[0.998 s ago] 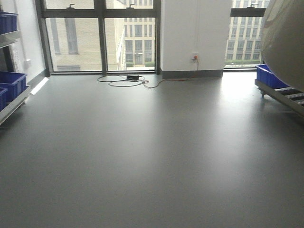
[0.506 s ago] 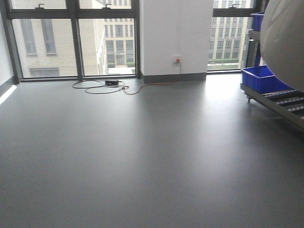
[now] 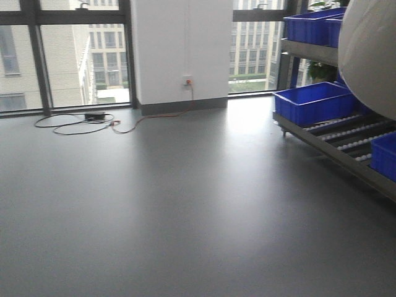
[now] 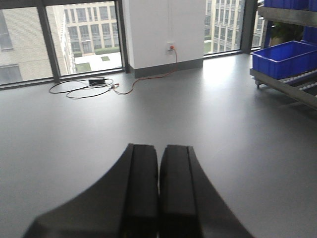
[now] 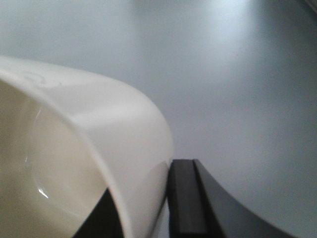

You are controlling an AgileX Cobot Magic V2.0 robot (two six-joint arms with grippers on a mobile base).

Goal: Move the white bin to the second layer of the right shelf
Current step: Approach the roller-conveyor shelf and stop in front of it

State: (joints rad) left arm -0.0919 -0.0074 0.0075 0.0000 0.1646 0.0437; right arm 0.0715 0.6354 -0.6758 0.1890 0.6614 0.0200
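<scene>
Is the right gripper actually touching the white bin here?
Touching. The right wrist view shows the right gripper clamped across the white bin at its rim wall, with the outer finger flush against the plastic.

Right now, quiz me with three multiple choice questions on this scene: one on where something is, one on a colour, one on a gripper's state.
1. In the front view, the roller shelf stands:
A) at the left edge
B) along the right side
C) against the middle wall

2. The crates on that shelf are:
A) red
B) blue
C) green

3. The right gripper is:
A) open and empty
B) shut on a cable
C) shut on the rim of the white bin

Answers:
1 B, its roller rails and front lip run along the right side of the front view.
2 B, every crate on it is plain blue.
3 C, the right wrist view shows a black finger on each side of the bin's wall.
</scene>
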